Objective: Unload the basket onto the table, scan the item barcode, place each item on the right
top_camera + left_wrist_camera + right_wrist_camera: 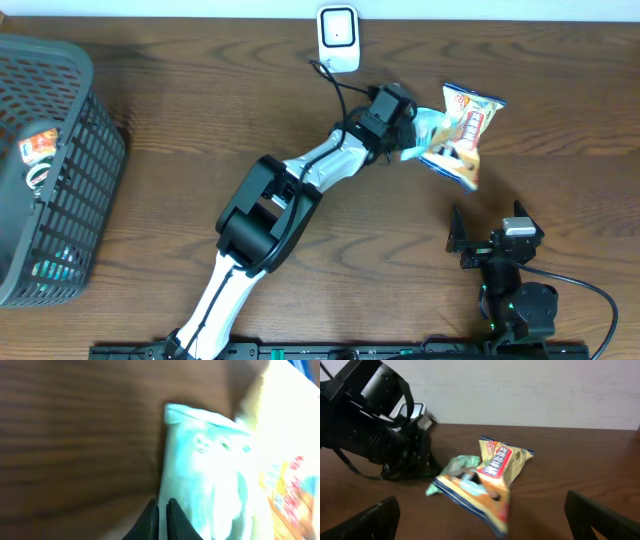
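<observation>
Scan in hand: the left hand (161,512) reaches across the tabletop (200,100) with its fingertips pressed together at the lower edge of a teal packet (205,475). The packet lies against a yellow snack bag (468,128), right of centre and toward the far edge. The blurred wrist view does not show whether a fold of film is pinched between the fingertips, or whether teal and yellow are one wrapper or two.

No barcode shows in any view. The step likely depends on finding the printed face, turning it square to the scanner (338,38) at the middle of the far edge, and holding the film flat and steady there. A crumpled or tilted panel would probably not read.

The right hand (488,222) waits near the right front corner with its jaws spread wide and nothing in them, free to steady the bag if the grip proves thin.

A black cable (335,85) loops between the scanner and the left arm, across the short path to the scanner, and could snag. A dark mesh basket (95,130) with more goods stands at the left edge, well apart.
</observation>
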You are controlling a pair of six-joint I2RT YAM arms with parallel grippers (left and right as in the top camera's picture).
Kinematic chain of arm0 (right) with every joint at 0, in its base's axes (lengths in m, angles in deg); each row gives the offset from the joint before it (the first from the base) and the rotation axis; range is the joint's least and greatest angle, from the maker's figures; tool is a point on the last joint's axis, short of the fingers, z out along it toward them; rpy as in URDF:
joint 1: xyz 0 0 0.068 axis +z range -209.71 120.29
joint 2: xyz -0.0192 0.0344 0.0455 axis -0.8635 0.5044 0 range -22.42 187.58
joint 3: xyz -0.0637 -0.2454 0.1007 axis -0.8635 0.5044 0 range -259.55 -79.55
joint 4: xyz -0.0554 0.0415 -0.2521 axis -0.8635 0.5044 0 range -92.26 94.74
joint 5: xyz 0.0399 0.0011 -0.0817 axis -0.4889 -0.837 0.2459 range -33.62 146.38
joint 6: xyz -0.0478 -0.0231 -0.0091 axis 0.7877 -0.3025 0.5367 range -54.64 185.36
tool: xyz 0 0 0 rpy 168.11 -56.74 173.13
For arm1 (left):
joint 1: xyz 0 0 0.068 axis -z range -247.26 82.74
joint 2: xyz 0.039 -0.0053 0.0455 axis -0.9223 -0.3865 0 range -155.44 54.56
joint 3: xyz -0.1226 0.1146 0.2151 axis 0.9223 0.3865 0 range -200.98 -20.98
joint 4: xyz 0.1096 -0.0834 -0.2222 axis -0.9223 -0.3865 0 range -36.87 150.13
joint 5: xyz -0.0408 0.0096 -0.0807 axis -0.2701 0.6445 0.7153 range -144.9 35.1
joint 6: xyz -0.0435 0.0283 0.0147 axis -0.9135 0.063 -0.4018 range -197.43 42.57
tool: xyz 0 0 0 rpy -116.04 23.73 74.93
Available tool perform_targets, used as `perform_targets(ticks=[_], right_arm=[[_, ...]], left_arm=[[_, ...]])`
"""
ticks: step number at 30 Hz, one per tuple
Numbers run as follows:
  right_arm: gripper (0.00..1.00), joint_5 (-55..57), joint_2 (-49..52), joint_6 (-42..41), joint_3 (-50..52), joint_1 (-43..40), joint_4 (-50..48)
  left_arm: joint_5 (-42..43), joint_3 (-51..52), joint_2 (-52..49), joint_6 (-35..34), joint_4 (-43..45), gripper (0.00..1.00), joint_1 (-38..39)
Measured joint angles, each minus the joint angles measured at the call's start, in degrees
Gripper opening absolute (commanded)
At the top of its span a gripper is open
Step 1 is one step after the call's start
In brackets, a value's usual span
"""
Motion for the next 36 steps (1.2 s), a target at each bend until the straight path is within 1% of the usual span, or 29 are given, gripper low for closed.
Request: perform_targets(ticks=[3,7,8,9,10,11,12,15,16,17,19,22,27,29,31,33,34,36], right_arm=[[0.99,0.0,0.0,0.0,0.0,0.0,0.0],[0.99,-0.02,0.0,0.0,0.0,0.0,0.0],[0.99,0.0,0.0,0.0,0.0,0.0,0.0],[0.99,0.0,0.0,0.0,0.0,0.0,-0.02],[0.99,0.0,0.0,0.0,0.0,0.0,0.0],[0.99,-0.02,0.0,0.0,0.0,0.0,0.0],[0.99,0.0,0.0,0.0,0.0,0.0,0.0],[0.99,0.0,0.0,0.02,0.0,0.0,-0.02],[0.99,0.0,0.0,0.0,0.0,0.0,-0.02],[0.99,0.0,0.0,0.0,0.0,0.0,0.0],[0.99,0.0,0.0,0.0,0.0,0.0,0.0],[0.99,0.0,0.0,0.0,0.0,0.0,0.0],[0.99,-0.02,0.0,0.0,0.0,0.0,0.0],[0.99,0.0,0.0,0.0,0.0,0.0,-0.02],[0.99,0.0,0.0,0.0,0.0,0.0,0.0],[0.99,0.0,0.0,0.0,0.0,0.0,-0.02],[0.99,0.0,0.0,0.0,0.0,0.0,0.0],[0.99,0.0,0.0,0.0,0.0,0.0,0.0]], left_arm=[[2.38,0.04,2.73,1.44,-0.48,0.08,-1.27],[3.82,0.07,12.81,2.58,-3.19,0.08,-5.99],[3.96,0.07,15.85,2.78,-4.5,0.1,-7.5],[4.04,0.02,19.04,3.1,-6.16,0.23,-9.11],[4.09,-0.09,22.25,3.74,-8.13,0.29,-10.82],[4.15,-0.35,25.62,4.66,-10.99,0.33,-12.87],[4.17,-0.5,26.93,4.9,-12.22,0.36,-13.81],[4.17,-0.98,34.32,8.2,-22.56,0.51,-19.87],[4.24,-0.98,35.69,8.74,-25.33,0.54,-21.4],[4.33,-0.96,37.05,9.66,-27.91,0.6,-23.3],[4.35,-0.94,39.32,11.26,-31.32,0.65,-26.88],[4.33,-0.81,43.32,14.34,-34.21,0.66,-32.68],[4.28,-0.61,54.07,19.23,-34.82,0.67,-46.45],[4.26,-0.61,58.51,20.52,-34.71,0.73,-53.05],[3.56,-0.61,61.46,21.62,-34.71,0.75,-59.49],[0.9,-0.63,62.88,22.34,-34.8,0.77,-65.13],[-0.52,-0.66,62.99,22.56,-34.97,0.81,-67.43],[-3.76,-0.68,62.36,23.15,-36.22,0.86,-71.78]])
